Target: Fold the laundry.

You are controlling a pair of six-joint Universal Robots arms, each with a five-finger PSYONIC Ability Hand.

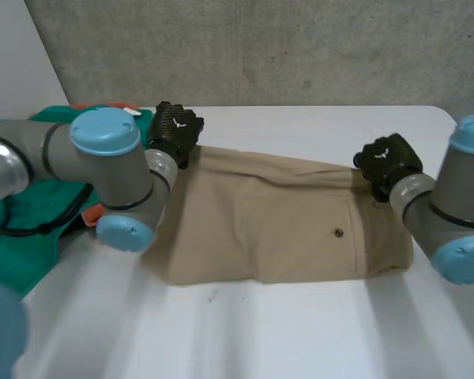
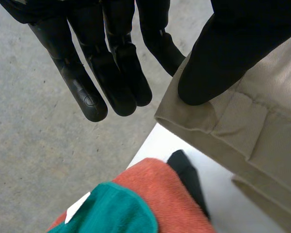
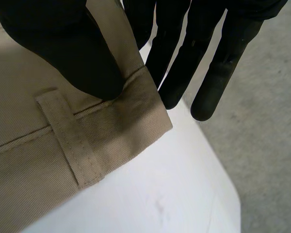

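1. One white desk (image 1: 300, 332) was under all the laundry.
2. Khaki trousers (image 1: 276, 229) were held up folded by both hands over the middle of the desk, running left to right, with a small dark button (image 1: 338, 232) showing on their right part.
3. Green cloth (image 1: 31, 229) lay heaped at the desk's left edge under the left arm, with an orange towel (image 2: 169, 194) next to it, near the trousers' far-left corner.
4. Left hand (image 1: 174, 130) sat at the far-left corner of the trousers. Its thumb pressed on top of the fabric and one finger was tucked under the edge, pinching the corner. The other fingers stretched straight past the desk's far edge.
5. Right hand (image 1: 387, 162) sat at the far-right corner, just beside a belt loop (image 3: 70, 141). Its thumb lay on top with straight fingers beneath the hem, clamped on that corner.
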